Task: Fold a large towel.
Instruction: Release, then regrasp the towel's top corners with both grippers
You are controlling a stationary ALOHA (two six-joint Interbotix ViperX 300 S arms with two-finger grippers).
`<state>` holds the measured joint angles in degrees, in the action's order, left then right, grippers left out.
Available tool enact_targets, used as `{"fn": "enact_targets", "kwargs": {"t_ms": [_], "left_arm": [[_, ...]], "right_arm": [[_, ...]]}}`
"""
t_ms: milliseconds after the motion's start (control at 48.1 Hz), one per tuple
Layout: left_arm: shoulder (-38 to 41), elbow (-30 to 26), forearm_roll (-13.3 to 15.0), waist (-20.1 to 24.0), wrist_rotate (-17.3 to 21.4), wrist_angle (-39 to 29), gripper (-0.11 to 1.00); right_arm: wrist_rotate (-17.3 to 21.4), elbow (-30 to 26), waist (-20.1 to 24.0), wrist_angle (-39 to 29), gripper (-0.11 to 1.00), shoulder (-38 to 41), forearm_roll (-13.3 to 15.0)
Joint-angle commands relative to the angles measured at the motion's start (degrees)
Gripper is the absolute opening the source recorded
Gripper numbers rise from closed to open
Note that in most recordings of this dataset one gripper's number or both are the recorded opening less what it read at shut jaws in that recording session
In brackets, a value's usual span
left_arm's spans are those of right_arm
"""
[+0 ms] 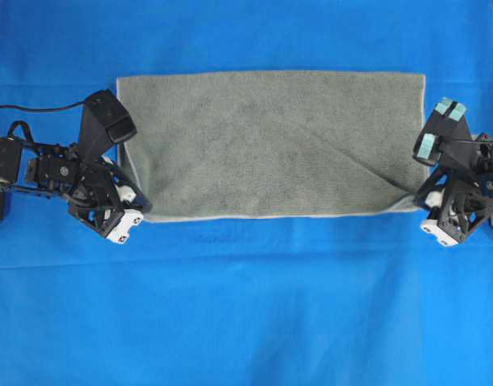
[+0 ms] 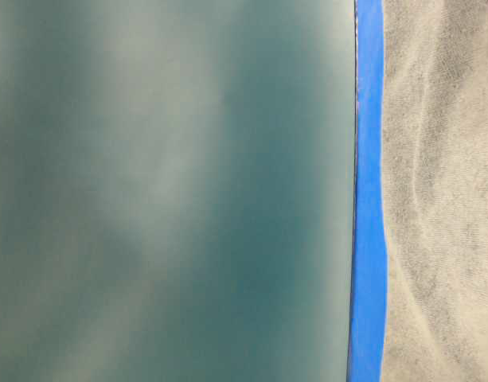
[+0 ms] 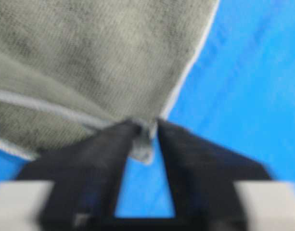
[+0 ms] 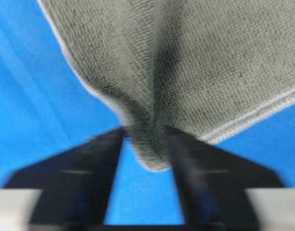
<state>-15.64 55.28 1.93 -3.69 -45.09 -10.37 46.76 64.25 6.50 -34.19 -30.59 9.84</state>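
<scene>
On the bright blue sheet (image 1: pixel 246 305) the large grey-green terry towel (image 1: pixel 266 145) lies folded in half, long axis running left to right. At its near-left corner the left gripper (image 3: pixel 146 137) has its jaws parted, with a corner tip between them. At the near-right corner the right gripper (image 4: pixel 146 144) likewise stands parted around bunched cloth; whether either grips, I cannot tell.

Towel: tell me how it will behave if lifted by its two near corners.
The towel is probably floppy: it puckers into a ridge at the right gripper and would likely sag in the middle. Its looped pile suggests decent grip, not slipperiness. On the smooth blue sheet it may drag rather than stay put.
</scene>
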Motion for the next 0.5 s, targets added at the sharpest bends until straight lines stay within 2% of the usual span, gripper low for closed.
{"fn": "enact_targets", "kwargs": {"t_ms": [0, 42, 83, 166, 249, 312, 374, 478], "left_arm": [[-1.1, -1.4, -0.2, 0.3, -0.1, -1.2, 0.41], [-1.8, -1.7, -0.2, 0.5, 0.1, -2.7, 0.55], [-2.8, -1.9, -0.4, 1.1, 0.4, -4.5, 0.67], [-5.2, -2.7, -1.0, 2.8, 1.8, -7.9, 0.83], [-7.4, -3.3, -1.1, 5.7, 5.5, -9.1, 0.79], [-8.5, -3.3, -1.1, 9.1, 9.7, -8.2, 0.75], [-8.3, -3.3, -1.1, 12.2, 14.2, -6.7, 0.75], [-7.0, -3.4, -1.1, 17.3, 22.1, -3.8, 0.75]], "right_arm": [[0.1, -1.8, 0.2, 0.1, 0.53, -0.4, 1.2], [0.1, -2.4, 0.2, -0.1, 0.63, -0.7, 2.2], [0.1, -3.3, 0.2, -0.3, 0.67, -1.5, 3.4], [0.0, -5.4, 0.2, -1.2, 0.63, -3.5, 7.3], [0.1, -7.4, -0.6, -3.0, 0.63, -5.9, 13.6], [0.3, -7.8, -2.9, -4.0, 0.63, -6.8, 18.2], [0.4, -7.6, -7.1, -4.4, 0.63, -6.9, 22.1], [0.6, -7.5, -17.1, -4.2, 0.63, -4.7, 26.8]]}}
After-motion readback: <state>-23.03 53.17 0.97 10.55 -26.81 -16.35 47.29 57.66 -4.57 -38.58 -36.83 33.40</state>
